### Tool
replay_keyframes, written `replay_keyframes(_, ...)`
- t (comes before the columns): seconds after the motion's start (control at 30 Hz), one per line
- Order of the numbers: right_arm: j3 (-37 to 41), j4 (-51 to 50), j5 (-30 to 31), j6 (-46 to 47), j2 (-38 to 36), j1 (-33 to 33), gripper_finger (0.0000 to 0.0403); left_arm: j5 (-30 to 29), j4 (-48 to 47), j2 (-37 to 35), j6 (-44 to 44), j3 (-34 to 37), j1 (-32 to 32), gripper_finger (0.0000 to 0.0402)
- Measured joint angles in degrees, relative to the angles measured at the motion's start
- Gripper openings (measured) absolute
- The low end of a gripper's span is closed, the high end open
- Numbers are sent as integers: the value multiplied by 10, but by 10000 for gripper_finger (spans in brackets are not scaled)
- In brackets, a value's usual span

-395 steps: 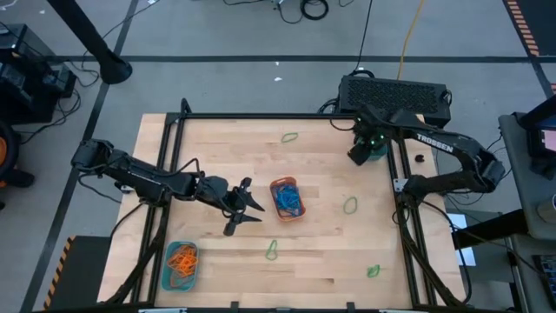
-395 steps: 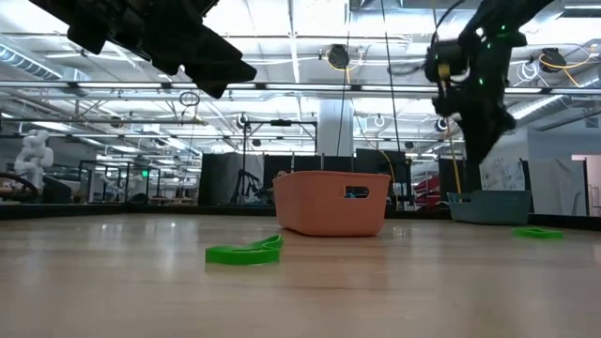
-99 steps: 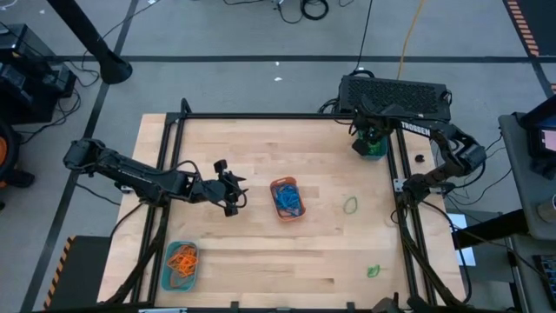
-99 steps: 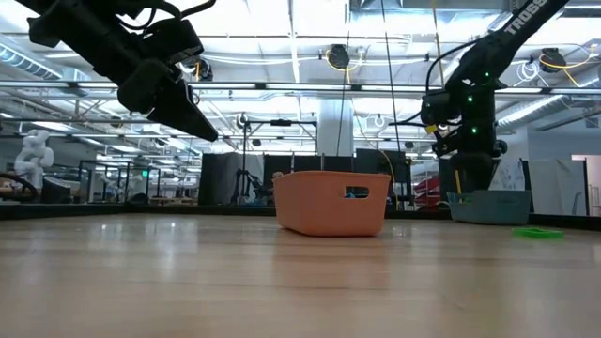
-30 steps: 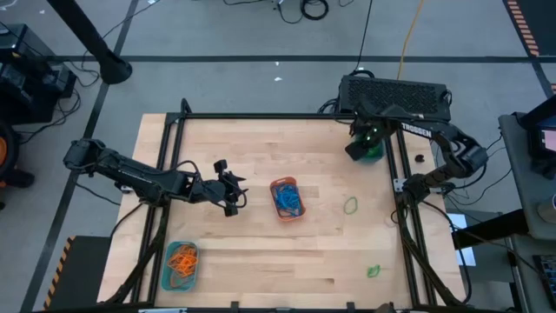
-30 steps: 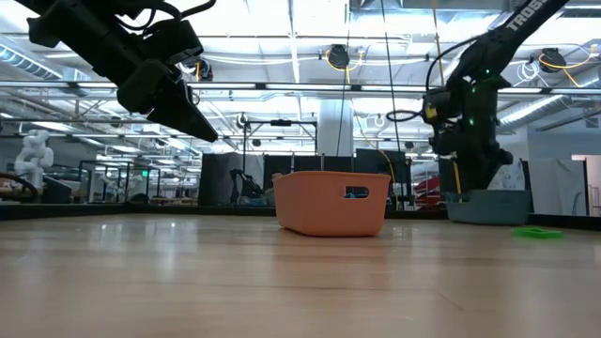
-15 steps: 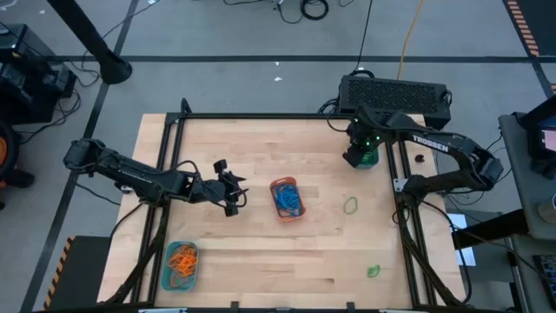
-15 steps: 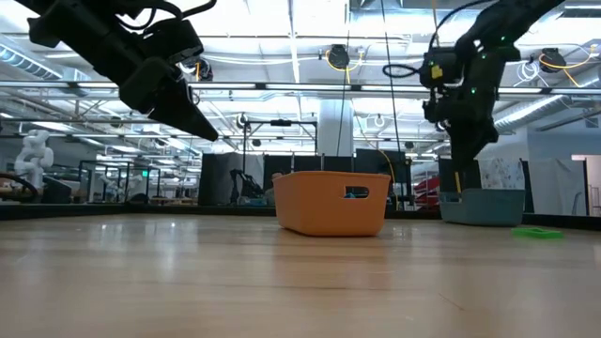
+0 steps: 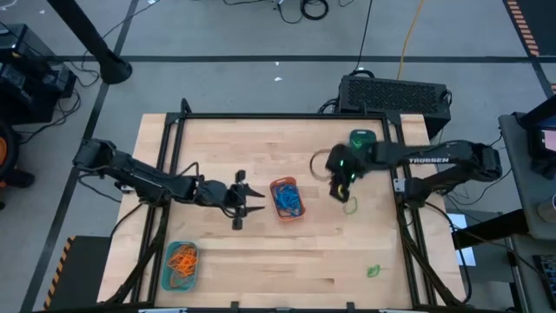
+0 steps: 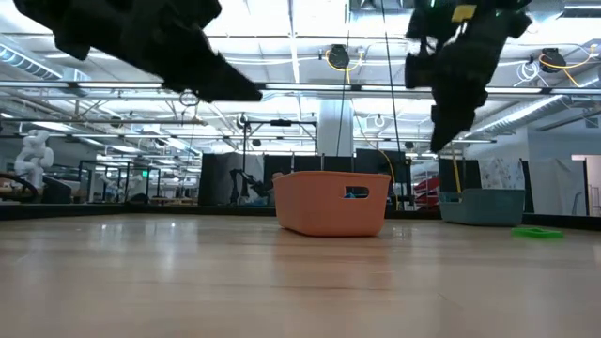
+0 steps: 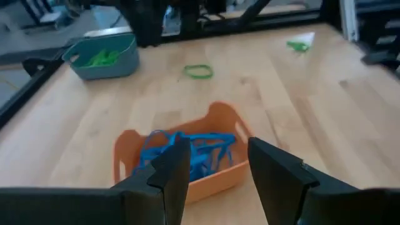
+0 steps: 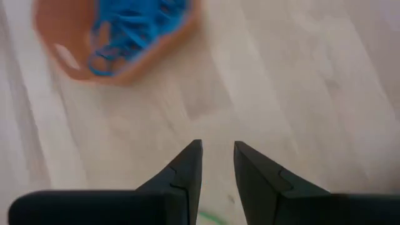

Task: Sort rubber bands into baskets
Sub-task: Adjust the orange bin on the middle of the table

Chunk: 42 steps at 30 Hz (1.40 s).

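Observation:
The orange basket point(image 9: 287, 198) stands mid-table and holds blue rubber bands point(image 11: 187, 153). A teal basket point(image 9: 181, 265) with orange bands sits near the front left. Another teal basket point(image 9: 363, 139), holding green bands, stands at the far right. One green band point(image 9: 351, 206) lies flat on the wood right of the orange basket, and another point(image 9: 373, 270) lies near the front edge. My left gripper point(image 9: 252, 204) hangs open just left of the orange basket, pointing at it. My right gripper point(image 9: 339, 193) hangs open above the table beside the first green band, with nothing between its fingers point(image 12: 187, 165).
A black frame rail point(image 9: 261, 116) runs around the table's edges. A black box point(image 9: 395, 94) with cables sits beyond the far right corner. Bare wood lies between the orange basket and the front edge.
My right gripper has swung away from the far-right teal basket, toward the table's middle and near side, and now hangs by the loose green band. My left gripper has tipped up closer to level and has edged toward the orange basket.

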<state>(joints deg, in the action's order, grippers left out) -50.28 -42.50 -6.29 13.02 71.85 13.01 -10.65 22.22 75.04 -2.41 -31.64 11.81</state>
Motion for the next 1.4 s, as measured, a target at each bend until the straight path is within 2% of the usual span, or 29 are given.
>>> replay_keyframes(0.07,0,32,43,26,12,-58,84,-20,11,19,-12,0,0,169)
replay_keyframes(0.17,0,64,114,60,44,-129,78,-84,5,47,-10,-2,-11,169)
replay_keyframes(0.27,0,109,179,85,90,-180,52,-113,0,79,14,-2,-31,169)
replay_keyframes(0.37,0,167,213,87,143,-207,12,-109,-3,114,35,-2,-50,169)
replay_keyframes(0.6,0,193,262,115,228,-212,1,-106,14,190,51,-10,-75,169)
replay_keyframes(0.87,1,257,238,126,258,-238,0,-91,28,251,34,-43,-83,169)
replay_keyframes(1.1,1,315,225,137,257,-274,0,-91,30,255,34,-49,-83,169)
replay_keyframes(1.3,0,316,221,144,257,-281,0,-91,30,255,34,-49,-84,169)
replay_keyframes(1.4,0,325,201,144,257,-281,0,-91,30,255,34,-49,-84,169)
